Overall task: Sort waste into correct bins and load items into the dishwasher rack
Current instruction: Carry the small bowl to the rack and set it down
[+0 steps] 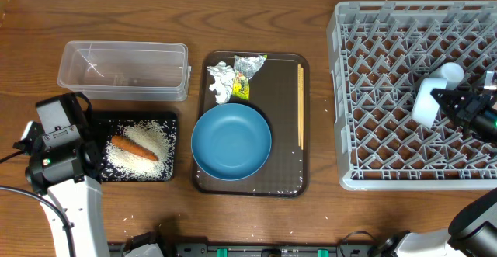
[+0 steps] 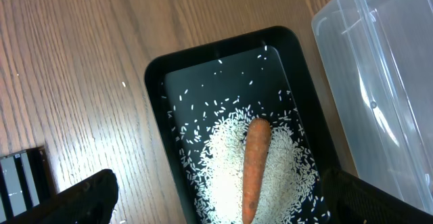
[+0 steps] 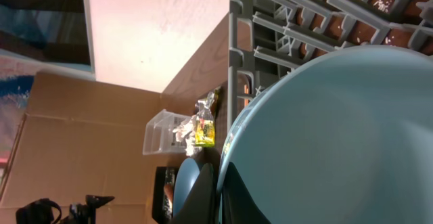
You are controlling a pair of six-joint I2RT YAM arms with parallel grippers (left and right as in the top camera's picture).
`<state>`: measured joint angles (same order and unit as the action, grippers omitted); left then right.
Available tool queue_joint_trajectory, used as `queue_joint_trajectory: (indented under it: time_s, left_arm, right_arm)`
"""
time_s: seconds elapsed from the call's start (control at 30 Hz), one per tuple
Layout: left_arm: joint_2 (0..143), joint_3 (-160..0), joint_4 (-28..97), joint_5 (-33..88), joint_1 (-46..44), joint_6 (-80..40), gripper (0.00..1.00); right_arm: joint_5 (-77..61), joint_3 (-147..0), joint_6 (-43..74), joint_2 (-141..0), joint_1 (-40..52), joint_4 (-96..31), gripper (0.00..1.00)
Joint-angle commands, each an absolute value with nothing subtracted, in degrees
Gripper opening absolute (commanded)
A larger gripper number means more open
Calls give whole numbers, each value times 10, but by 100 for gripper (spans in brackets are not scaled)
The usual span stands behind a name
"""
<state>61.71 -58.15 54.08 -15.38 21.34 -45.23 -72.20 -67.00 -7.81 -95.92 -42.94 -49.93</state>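
The black tray holds white rice and the orange carrot. My left gripper hangs open just above this tray, its fingers either side of the carrot and rice. The clear tub behind it is empty. Crumpled paper, the foil wrapper, the chopsticks and the large blue bowl lie on the brown serving tray. My right gripper is shut on the rim of the small light-blue bowl, held on edge over the grey rack.
A white cup seems to stand in the rack beside the held bowl. The brown serving tray sits between the bins and the rack. A few rice grains lie on the table by the black tray. My left arm covers the tray's left end.
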Motion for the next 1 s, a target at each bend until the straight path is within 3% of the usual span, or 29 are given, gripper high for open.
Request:
queue_joint_trajectory:
  time_s: [0.0,0.17,0.4,0.97]
  left_arm:
    - [614,-588,544,-159,216,-460,98]
    - [614,-588,544,-159,216,-460,98]
    - [614,-588,544,-159,216,-460,98]
    - [614,-588,544,-159,216,-460,98]
  right_arm:
    - [-727,-662,-86,-957,-423,-496,1]
    - [-730,-663,-71,-957,-432,-487,1]
    - [-836,-663,-30,-957,-453,-434,1]
    - [-763,-649,-3,-957,-432,-430,1]
